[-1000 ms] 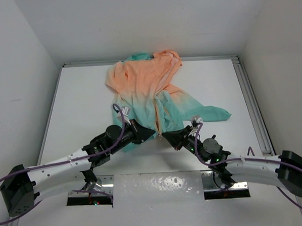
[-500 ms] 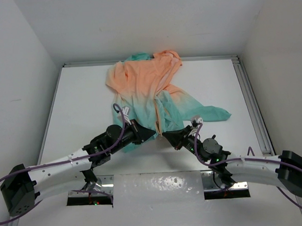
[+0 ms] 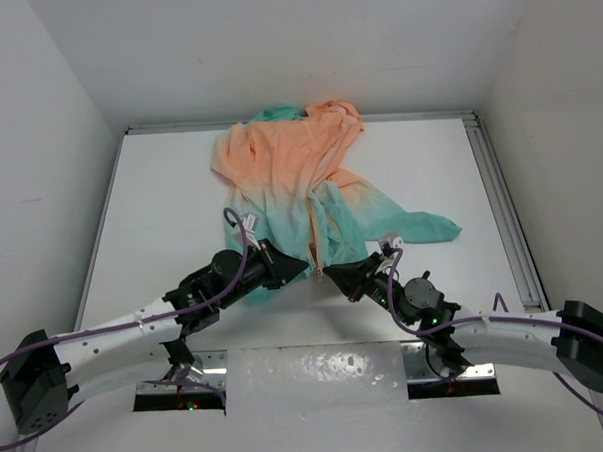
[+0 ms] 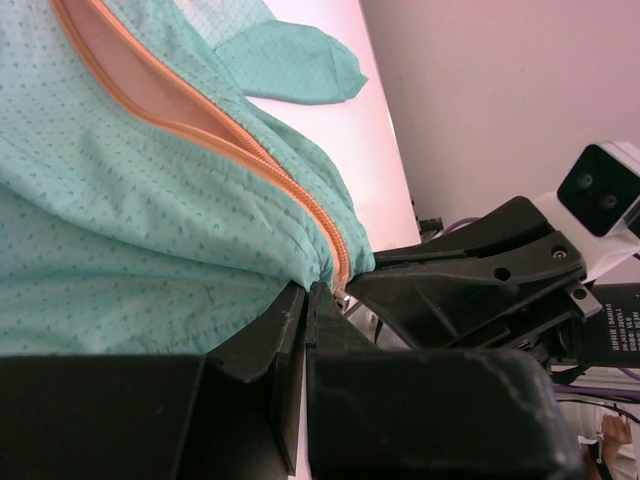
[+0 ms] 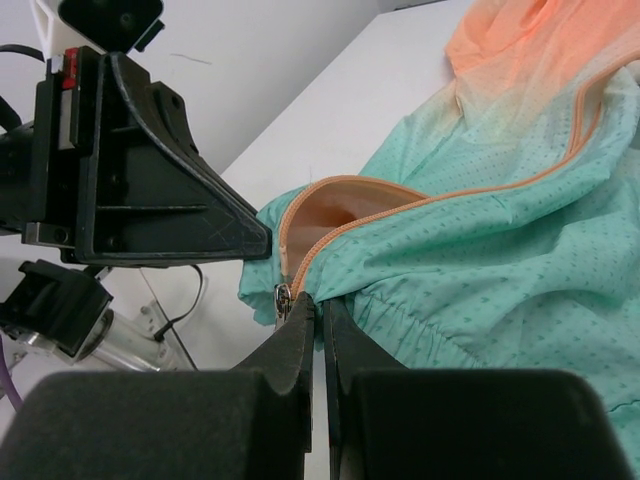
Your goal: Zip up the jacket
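The jacket (image 3: 279,167) lies rumpled in the middle of the table, its near hem held up off it, peach half far, teal half near, front partly open along the orange zipper (image 3: 315,225). My left gripper (image 3: 303,268) is shut on the teal hem (image 4: 300,262) on the left of the zipper's lower end. My right gripper (image 3: 330,274) is shut on the hem (image 5: 400,300) on the right of it, right beside the metal zipper slider (image 5: 283,298). The two grippers almost touch, tip to tip. The zipper teeth (image 4: 240,150) (image 5: 400,205) gape apart above the hem.
A teal sleeve (image 3: 422,224) stretches to the right of the right gripper. Raised rails (image 3: 501,207) edge the white table, with white walls around. A shiny plate (image 3: 318,370) lies between the arm bases at the near edge.
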Robot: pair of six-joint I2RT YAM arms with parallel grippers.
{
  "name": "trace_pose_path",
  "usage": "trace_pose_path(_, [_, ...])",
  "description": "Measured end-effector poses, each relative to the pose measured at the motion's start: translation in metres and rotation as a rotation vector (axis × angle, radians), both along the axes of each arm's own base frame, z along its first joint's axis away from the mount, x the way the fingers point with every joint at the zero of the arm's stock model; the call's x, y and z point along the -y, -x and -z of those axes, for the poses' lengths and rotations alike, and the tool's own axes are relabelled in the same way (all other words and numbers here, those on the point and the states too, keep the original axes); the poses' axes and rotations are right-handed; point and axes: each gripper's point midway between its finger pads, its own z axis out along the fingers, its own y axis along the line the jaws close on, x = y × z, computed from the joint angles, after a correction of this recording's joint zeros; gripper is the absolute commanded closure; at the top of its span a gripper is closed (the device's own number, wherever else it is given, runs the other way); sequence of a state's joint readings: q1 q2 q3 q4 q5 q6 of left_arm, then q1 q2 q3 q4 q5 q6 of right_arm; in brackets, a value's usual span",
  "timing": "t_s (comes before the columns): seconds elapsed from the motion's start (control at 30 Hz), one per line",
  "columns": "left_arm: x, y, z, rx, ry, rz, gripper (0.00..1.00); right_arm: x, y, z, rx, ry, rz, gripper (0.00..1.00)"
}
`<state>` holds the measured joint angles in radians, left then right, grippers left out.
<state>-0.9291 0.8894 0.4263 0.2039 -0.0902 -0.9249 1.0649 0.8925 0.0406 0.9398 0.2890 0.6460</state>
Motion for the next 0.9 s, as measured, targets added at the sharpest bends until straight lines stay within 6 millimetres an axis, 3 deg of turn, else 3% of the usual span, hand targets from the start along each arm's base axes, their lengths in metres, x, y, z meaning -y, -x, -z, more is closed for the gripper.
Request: trace_pose_path(0.9, [0.0048, 0.0056, 0.0088, -0.027, -0.016, 0.040, 1.00, 0.0020, -0.0013, 0.0027, 0.007, 0.022, 0.013, 1.00])
